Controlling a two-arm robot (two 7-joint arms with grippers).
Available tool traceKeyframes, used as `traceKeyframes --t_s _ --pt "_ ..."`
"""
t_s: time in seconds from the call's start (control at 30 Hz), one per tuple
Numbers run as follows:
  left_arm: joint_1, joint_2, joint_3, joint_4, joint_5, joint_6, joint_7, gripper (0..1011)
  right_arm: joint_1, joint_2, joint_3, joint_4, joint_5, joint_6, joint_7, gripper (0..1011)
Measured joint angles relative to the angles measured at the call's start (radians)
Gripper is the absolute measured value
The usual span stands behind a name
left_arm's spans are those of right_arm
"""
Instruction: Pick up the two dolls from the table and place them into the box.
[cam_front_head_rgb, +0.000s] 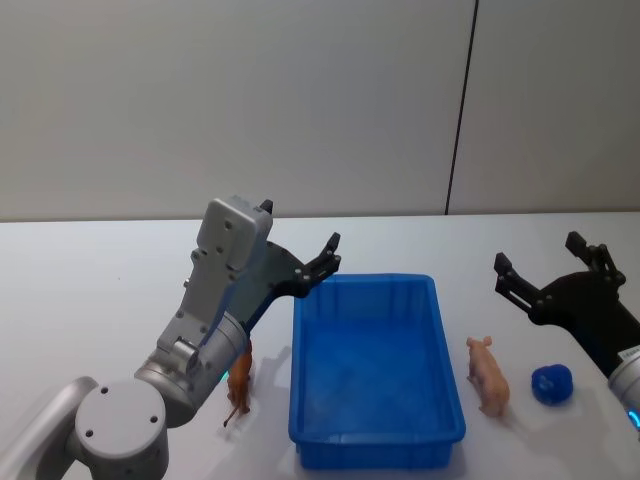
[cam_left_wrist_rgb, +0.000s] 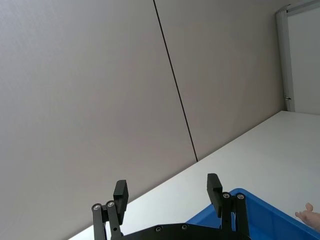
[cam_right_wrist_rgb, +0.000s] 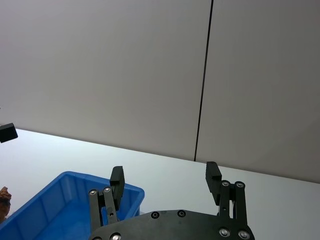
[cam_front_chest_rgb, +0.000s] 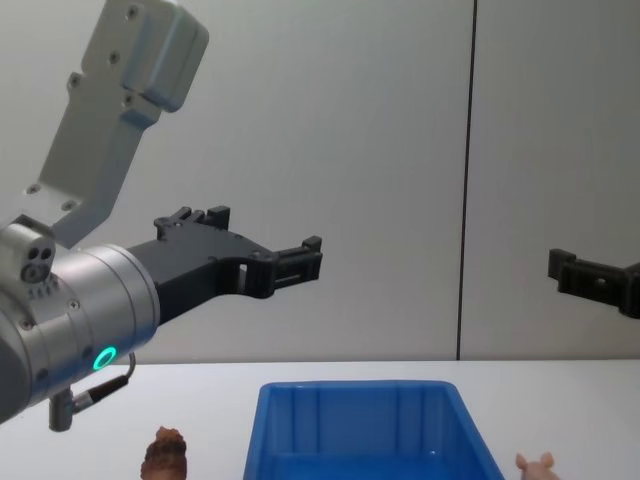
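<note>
Head view: the left jaws hang in the air with their two fingers (cam_front_head_rgb: 322, 268) spread apart and nothing between them, the tips just over the far left corner of the box (cam_front_head_rgb: 365, 281). The reddish-brown doll (cam_front_head_rgb: 239, 385) stands on the bench (cam_front_head_rgb: 100, 290) below those jaws and back toward the robot. It is close beside the box's left wall and partly hidden by the left arm. The right jaws are likewise apart and empty, raised off the bench out to the right of the box's far end. Below them and nearer the robot, the pink doll (cam_front_head_rgb: 489, 375) lies on the bench just beside the box's right wall, with a small blue lump (cam_front_head_rgb: 551, 384) on its other side. The box is empty. In the chest view both sets of jaws hover well above the box rim.
</note>
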Motion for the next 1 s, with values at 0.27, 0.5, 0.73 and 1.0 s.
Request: traceKeyframes --t_s 0.27,0.5,0.73,1.0 --pt "0.0 0.0 0.0 0.0 0.0 0.0 0.0 1001 0.0 0.0 0.0 0.0 0.0 0.0 0.0 1001" --pt "0.0 0.0 0.0 0.0 0.0 0.0 0.0 1001 0.003 0.0 0.002 0.004 0.001 -0.001 0.008 1001" --pt "0.0 0.0 0.0 0.0 0.0 0.0 0.0 1001 0.018 0.007 0.011 0.022 0.015 -0.006 0.047 1001" --pt "0.0 0.0 0.0 0.0 0.0 0.0 0.0 1001 0.03 0.031 0.033 0.054 0.043 -0.006 0.102 1001"
